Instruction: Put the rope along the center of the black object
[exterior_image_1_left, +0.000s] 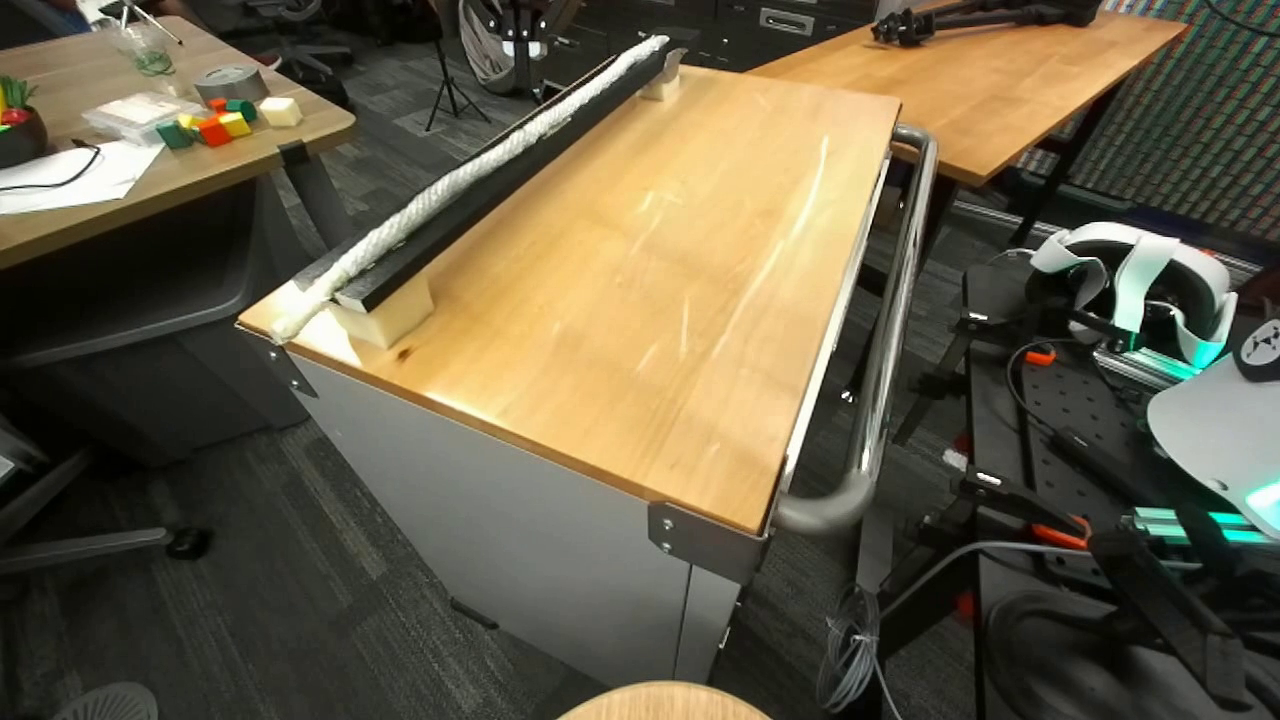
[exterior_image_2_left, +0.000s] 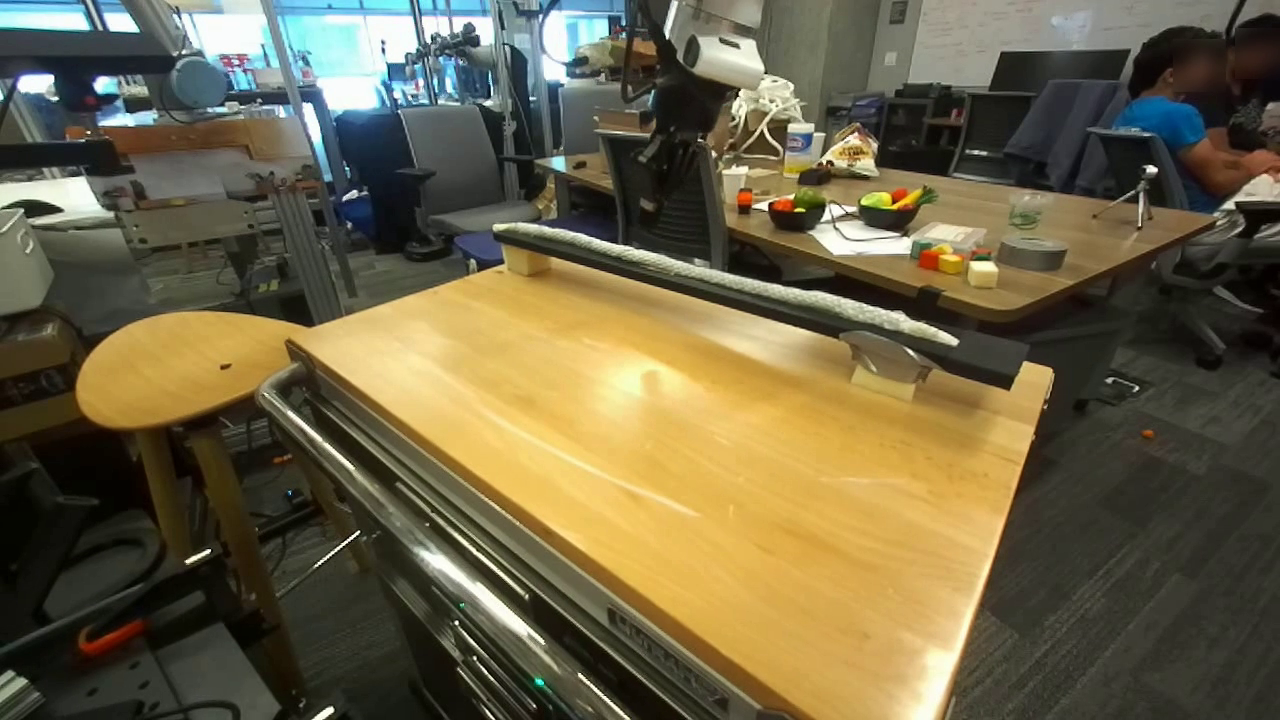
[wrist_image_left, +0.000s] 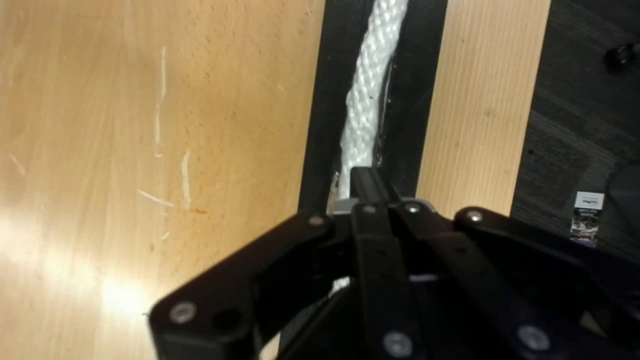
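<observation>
Seen from my wrist, my claw (wrist_image_left: 376, 182) has its two fingers drawn together, side by side, with the rope (wrist_image_left: 367, 90) and the black object (wrist_image_left: 330, 100) below them. In an exterior view my claw (exterior_image_2_left: 657, 190) hangs above the black object, apart from it, along the middle stretch of its length. The rope lies lengthwise on top of the black object, wavering slightly but near its centre line, black showing on both sides. In an exterior view one end of the rope (exterior_image_1_left: 310, 303) runs past the black object, over a corner of the wooden surface (exterior_image_1_left: 620, 300); I cannot tell whether it touches there. The opposite end stops just short of the black object's other end. A cream block (exterior_image_1_left: 390, 315) props the black object near each end, and at one a curved grey metal piece (exterior_image_2_left: 885, 355) sits just beside it. A tubular bar (exterior_image_1_left: 902, 300) runs along the surface's opposite long edge. On a desk (exterior_image_2_left: 1120, 225), coloured blocks (exterior_image_2_left: 945, 262) lie near a roll of grey tape (exterior_image_2_left: 1032, 254).
</observation>
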